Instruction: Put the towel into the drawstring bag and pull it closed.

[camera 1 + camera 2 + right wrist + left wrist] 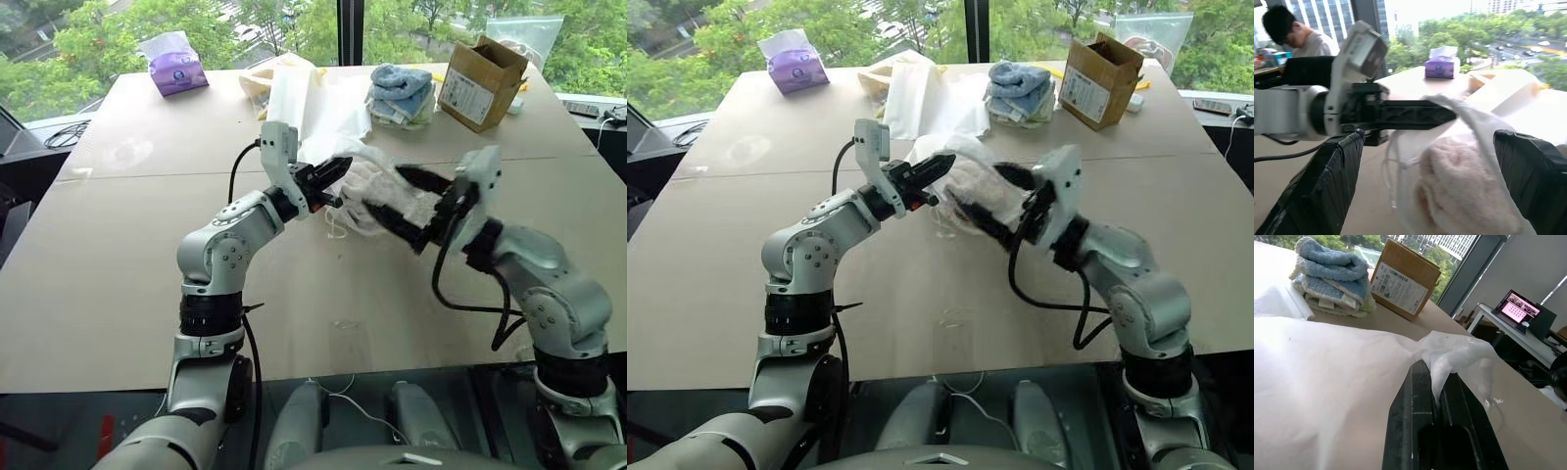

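Both grippers are working above the table [118, 294]: the left gripper [331, 176] is pinching the drawstring bag [364, 162] rim tightly, the right gripper [409, 204] is gaping empty beside the towel [1459, 196] inside, so now a cord needs catching.

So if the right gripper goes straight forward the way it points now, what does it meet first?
Most likely the cream-white fluffy towel inside the thin white drawstring bag: it lies directly between the right gripper's open fingers. Beyond it is the left gripper, shut on the bag's edge.

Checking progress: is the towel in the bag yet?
In: the towel shows through the bag's thin fabric, left gripper pinching its rim.
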